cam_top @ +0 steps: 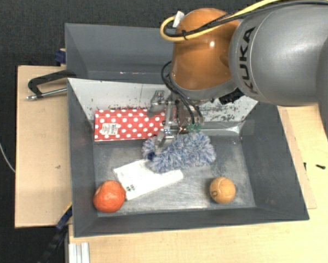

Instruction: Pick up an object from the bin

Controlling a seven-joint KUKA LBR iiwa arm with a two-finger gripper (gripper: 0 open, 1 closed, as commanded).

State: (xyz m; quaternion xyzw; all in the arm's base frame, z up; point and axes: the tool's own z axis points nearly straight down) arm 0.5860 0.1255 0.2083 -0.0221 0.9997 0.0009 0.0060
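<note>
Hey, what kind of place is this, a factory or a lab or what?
Probably a robotics lab's grasping test rig: a KUKA arm reaches into a grey metal bin holding unrelated odds and ends, like a red polka-dot box, an orange ball and a fuzzy blue mop head.

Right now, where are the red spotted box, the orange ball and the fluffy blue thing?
red spotted box (130, 123), camera view, middle of its top face.
orange ball (109, 196), camera view, centre of the ball.
fluffy blue thing (188, 150), camera view, its shaggy middle.
</note>
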